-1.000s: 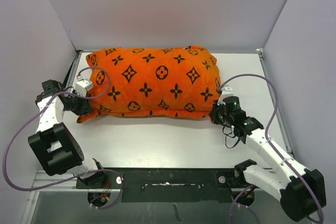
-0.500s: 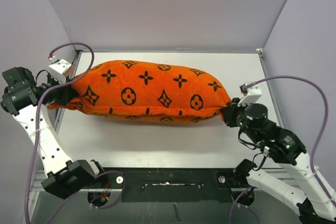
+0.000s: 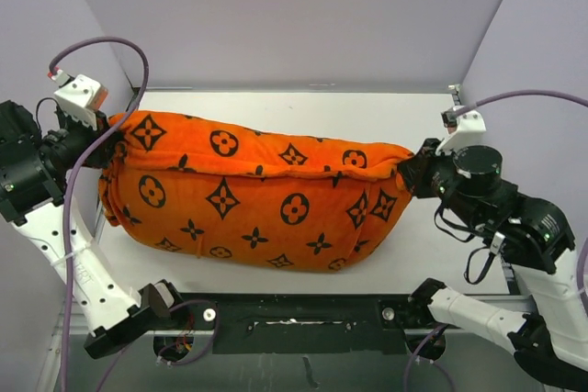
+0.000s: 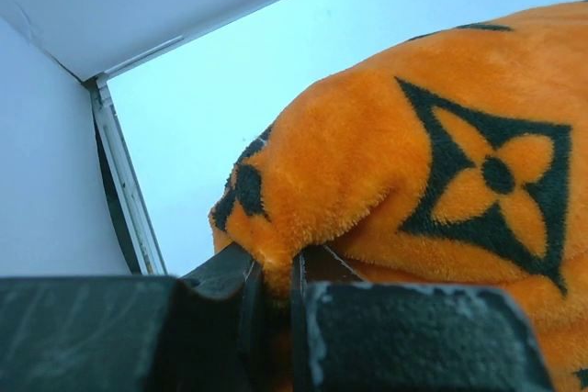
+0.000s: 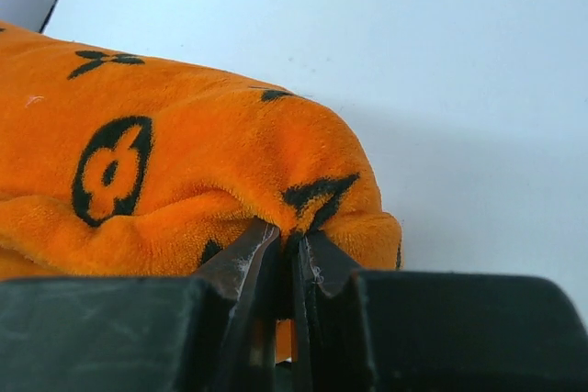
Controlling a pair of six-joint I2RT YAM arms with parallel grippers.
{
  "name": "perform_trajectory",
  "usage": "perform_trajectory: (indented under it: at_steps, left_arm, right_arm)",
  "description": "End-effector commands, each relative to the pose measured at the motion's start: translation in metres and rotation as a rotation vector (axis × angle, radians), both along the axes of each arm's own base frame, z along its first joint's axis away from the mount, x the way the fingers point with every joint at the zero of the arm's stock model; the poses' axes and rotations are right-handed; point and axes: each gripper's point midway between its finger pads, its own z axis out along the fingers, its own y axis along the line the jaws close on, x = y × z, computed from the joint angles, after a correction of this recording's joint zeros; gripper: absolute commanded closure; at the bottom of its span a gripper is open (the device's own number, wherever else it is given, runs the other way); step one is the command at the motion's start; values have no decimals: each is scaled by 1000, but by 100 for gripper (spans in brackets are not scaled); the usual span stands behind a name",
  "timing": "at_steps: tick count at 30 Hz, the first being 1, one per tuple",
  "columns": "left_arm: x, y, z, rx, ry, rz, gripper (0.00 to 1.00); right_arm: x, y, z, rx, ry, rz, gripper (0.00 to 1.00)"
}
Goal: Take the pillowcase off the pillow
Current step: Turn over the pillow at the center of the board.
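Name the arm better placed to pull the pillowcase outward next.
Right, probably. Each clamps a pillowcase corner, but the left gripper sits close against the side wall, while the right gripper has bare table beyond it. No opening shows.

One overhead view, one on each wrist
The top camera looks down from behind my bases over the whole table (image 3: 303,117); my wrist cameras sit just behind the left gripper (image 4: 276,268) and right gripper (image 5: 287,243), facing out along them, very near, each sharing one pinched end of the pillowcase (image 3: 257,199) with the top view
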Motion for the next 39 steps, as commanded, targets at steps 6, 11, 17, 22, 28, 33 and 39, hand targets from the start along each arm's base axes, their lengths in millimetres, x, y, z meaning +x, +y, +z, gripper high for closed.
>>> perform_trajectory:
  at_steps: [6, 11, 17, 22, 28, 33, 39]
  left_arm:
    - [125, -18, -82, 53, 150, -53, 100]
    - [206, 5, -125, 157, 151, 90, 100]
    - [274, 17, -116, 271, 79, 182, 61]
    - [268, -11, -76, 180, 67, 91, 27]
    - [187, -88, -72, 115, 109, -247, 12]
    - [125, -125, -145, 155, 236, -432, 12]
    - [117, -108, -185, 212, 295, -373, 15]
  right_arm:
    - [115, 34, -17, 32, 84, -68, 100]
    - [191, 10, -61, 194, 211, -121, 100]
    - [248, 9, -90, 155, 246, -110, 100]
    - [270, 4, -104, 129, 267, -113, 94]
    - [271, -9, -117, 83, 271, -168, 45]
    - [258, -30, -104, 28, 213, -250, 23]
    - [219, -2, -97, 34, 177, -166, 20]
